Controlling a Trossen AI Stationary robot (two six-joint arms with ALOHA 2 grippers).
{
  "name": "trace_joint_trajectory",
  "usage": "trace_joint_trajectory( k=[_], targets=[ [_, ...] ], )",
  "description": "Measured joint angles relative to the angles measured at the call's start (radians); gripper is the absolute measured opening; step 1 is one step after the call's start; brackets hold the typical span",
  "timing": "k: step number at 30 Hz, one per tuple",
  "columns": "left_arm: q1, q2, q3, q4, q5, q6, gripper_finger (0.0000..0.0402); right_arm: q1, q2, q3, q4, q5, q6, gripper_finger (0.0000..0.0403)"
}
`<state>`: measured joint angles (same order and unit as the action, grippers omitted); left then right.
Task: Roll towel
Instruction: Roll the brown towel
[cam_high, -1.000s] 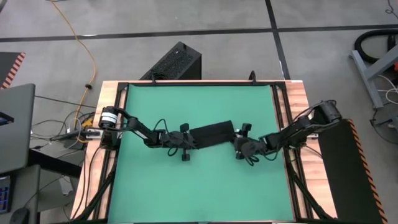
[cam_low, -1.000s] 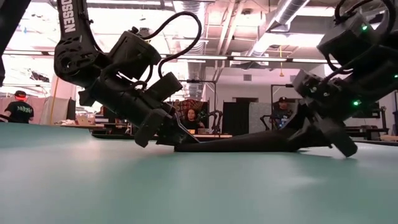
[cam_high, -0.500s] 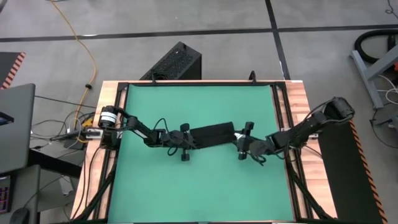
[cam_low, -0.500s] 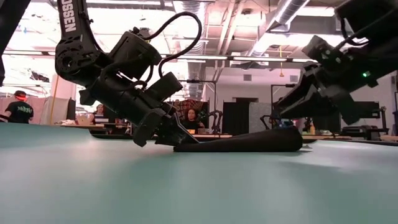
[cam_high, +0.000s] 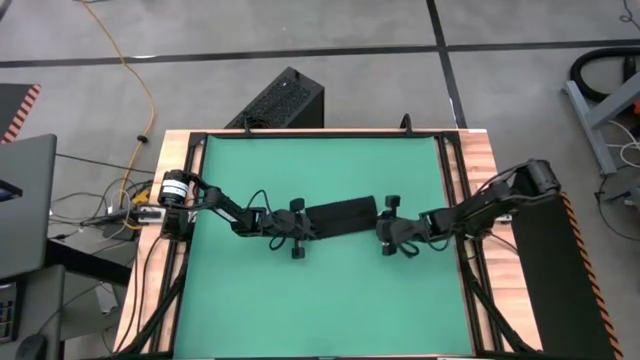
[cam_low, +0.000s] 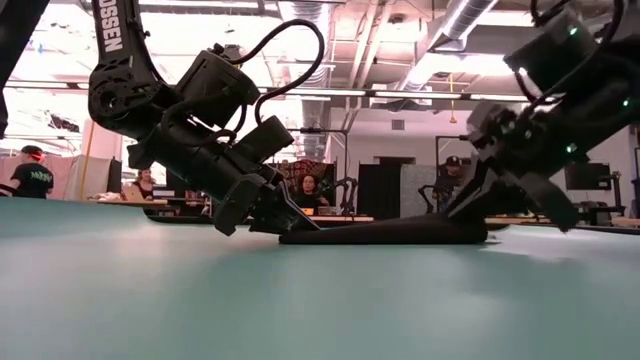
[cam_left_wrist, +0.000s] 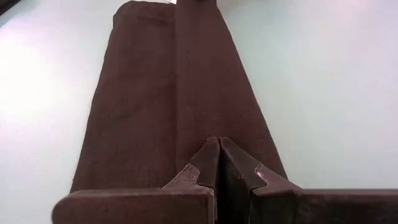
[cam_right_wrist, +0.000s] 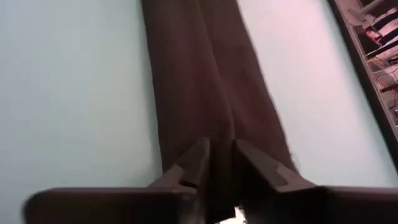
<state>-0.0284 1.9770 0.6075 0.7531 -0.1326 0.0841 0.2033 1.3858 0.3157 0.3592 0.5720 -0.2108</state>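
The black towel (cam_high: 340, 217) lies as a narrow folded strip across the middle of the green table, flat on it, running left to right. My left gripper (cam_high: 306, 228) is shut at the towel's left end (cam_low: 292, 237); the left wrist view shows the strip (cam_left_wrist: 168, 93) stretching away from it. My right gripper (cam_right_wrist: 221, 155) hovers at the towel's right end (cam_low: 470, 230), slanting down, its fingers a narrow gap apart over the towel's middle crease (cam_right_wrist: 211, 81). My left gripper rests its shut fingertips (cam_left_wrist: 219, 149) on top of the towel's left end (cam_left_wrist: 217, 127). The fingers slant down from the table's left and lie along the strip, which stays flat on the table. My right gripper: I cannot tell whether its fingertips (cam_right_wrist: 200, 152) touch the towel.
A hard black ribbed box (cam_high: 280, 100) stands on the floor beyond the table's far edge. Wooden borders (cam_high: 480, 170) flank the green mat (cam_high: 320, 300), which lies bare toward the near and far edges. People sit in the room behind (cam_low: 305, 190).
My right gripper has lifted off the towel's right end toward the table's right edge, then come back down over that end. The towel's right end, raised under the gripper a second ago, now lies on the table. The left gripper and the rest of the towel have kept still.
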Motion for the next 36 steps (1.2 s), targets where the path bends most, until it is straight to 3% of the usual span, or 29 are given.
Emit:
trace_joint_trajectory(
  k=[7, 12, 18, 24, 30, 36],
  targets=[
    [-0.001, -0.001, 0.000, 0.001, -0.002, -0.002, 0.0000, -0.063, 0.114, 0.005, 0.022, -0.040, 0.058, 0.0025],
    [-0.017, -0.058, -0.004, -0.060, 0.012, 0.000, 0.0000, -0.065, 0.183, 0.005, 0.059, -0.060, 0.181, 0.0017],
    [-0.036, -0.241, -0.007, -0.390, 0.018, 0.008, 0.0000, -0.029, 0.220, 0.006, 0.091, -0.056, 0.386, 0.0026],
    [-0.058, -0.408, -0.010, -0.613, -0.063, 0.007, 0.0000, 0.028, 0.240, 0.004, 0.211, -0.099, 0.500, 0.0024],
    [-0.118, -0.512, -0.007, -0.472, -0.163, 0.014, 0.0000, 0.065, 0.240, 0.056, 0.218, -0.103, 0.561, 0.0025],
    [-0.146, -0.415, -0.039, -0.176, -0.189, 0.091, 0.0000, 0.078, 0.243, 0.100, 0.206, -0.081, 0.562, 0.0025]
  ],
)
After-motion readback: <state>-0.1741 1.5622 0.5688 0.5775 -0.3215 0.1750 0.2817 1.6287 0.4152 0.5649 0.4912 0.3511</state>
